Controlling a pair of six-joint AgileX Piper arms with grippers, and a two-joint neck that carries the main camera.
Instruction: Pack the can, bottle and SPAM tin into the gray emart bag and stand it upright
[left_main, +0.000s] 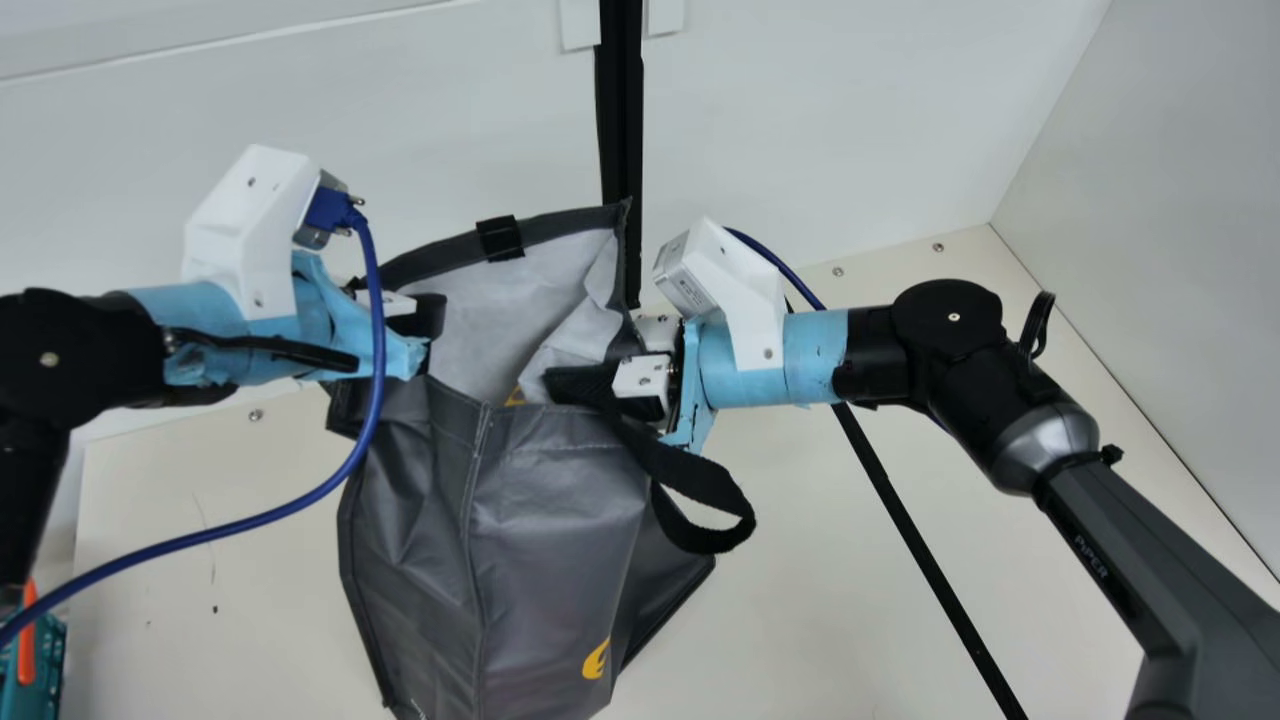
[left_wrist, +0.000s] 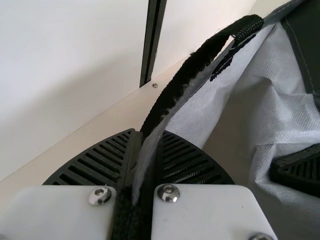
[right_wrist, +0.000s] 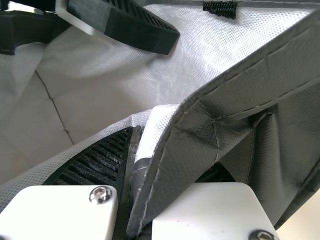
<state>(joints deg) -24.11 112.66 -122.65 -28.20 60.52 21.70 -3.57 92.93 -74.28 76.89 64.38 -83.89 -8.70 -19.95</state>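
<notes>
Gray bag (left_main: 550, 500) mid main view, mouth up and open, white lining (left_main: 500, 310) showing, body creased, lower end cut off by the view's bottom edge. Can't tell if its base touches the surface (left_main: 800, 620). Yellow mark (left_main: 596, 660) low on the side facing the camera. Black patch (left_main: 500, 238) on the far rim.

Left tool (left_main: 430, 335) at the bag's left side, fingers closed on the rim; left wrist view has gray edge and black webbing pinched between them. Right tool (left_main: 590, 388) at the opposite side of the mouth, also closed on the bag; right wrist view has a fold of gray rim and white lining between its fingers. Black strap (left_main: 735, 490) loops out and down just below the right tool.

Blue cable (left_main: 235, 525) droops from the left wrist camera, crossing in front of the bag's left edge. Black strip (left_main: 915, 530) runs slanted to the right of the bag. Teal item (left_main: 48, 655) with an orange part (left_main: 26, 640) at lower left corner, partly cut off. Black post (left_main: 621, 120) on the white wall (left_main: 850, 120) behind.
</notes>
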